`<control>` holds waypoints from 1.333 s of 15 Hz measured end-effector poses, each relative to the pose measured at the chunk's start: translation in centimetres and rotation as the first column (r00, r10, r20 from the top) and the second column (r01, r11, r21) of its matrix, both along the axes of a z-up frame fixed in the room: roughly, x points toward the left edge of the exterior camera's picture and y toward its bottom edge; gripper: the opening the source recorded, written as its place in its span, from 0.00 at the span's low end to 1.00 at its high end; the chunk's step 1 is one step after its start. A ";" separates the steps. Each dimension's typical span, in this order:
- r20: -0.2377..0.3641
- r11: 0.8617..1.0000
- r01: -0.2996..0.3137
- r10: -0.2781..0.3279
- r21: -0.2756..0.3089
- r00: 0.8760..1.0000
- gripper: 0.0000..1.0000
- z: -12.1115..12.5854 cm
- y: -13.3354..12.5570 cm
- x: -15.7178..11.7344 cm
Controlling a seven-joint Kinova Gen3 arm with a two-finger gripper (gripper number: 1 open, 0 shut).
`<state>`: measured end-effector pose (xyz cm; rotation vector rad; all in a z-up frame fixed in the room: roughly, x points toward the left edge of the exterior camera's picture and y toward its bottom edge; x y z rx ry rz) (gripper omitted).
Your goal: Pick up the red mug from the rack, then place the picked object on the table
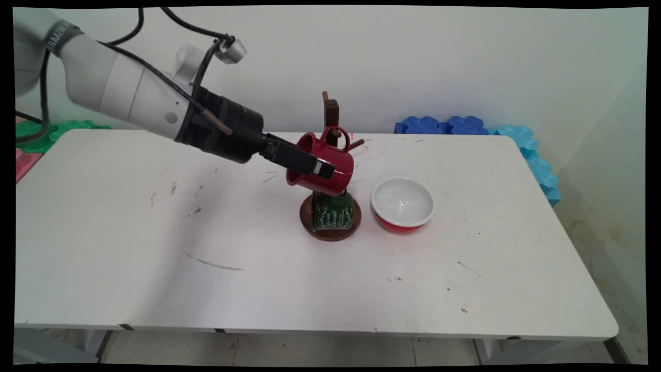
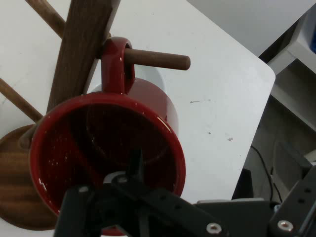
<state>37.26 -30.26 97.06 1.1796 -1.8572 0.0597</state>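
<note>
Gripper (image 1: 310, 166) reaches in from the upper left of the main view toward the frame's centre and meets a red enamel mug (image 1: 321, 164) at its rim. One finger runs along the outside of the mug wall in the main view; the hand view shows the other finger inside the mug's mouth, so the jaws look closed on the rim, pinching the wall between them.

The mug hangs tilted on a wooden mug tree (image 1: 331, 111), mouth toward the gripper. Its handle (image 2: 117, 64) is threaded over one of the tree's pegs (image 2: 163, 59), clear in the hand view, where the peg's end sticks out past the handle loop toward the right of that frame. So the mug is both on the peg and in the gripper's hold. The pictures alone do not tell whether it is being hung or lifted off; the handle sits well along the peg, close to the post.

Below the red mug, at the foot of the tree, a dark green mug (image 1: 333, 212) with pale lettering rests over the round wooden base (image 1: 330, 233). Just right of the base stands a red bowl (image 1: 403, 204) with a white inside, near but apart from it. All this sits on the white table (image 1: 155, 248). Blue foam pieces (image 1: 444, 125) lie at the table's far edge, upper right of the frame.
</note>
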 end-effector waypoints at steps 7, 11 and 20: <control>0.009 1.000 0.004 -0.004 -0.010 1.000 0.00 -0.9 -0.6 -0.3; 0.013 1.000 0.005 -0.005 -0.017 1.000 0.00 -1.3 -1.0 -0.4; 0.015 1.000 0.004 -0.004 -0.026 1.000 0.00 -1.8 -1.5 -0.8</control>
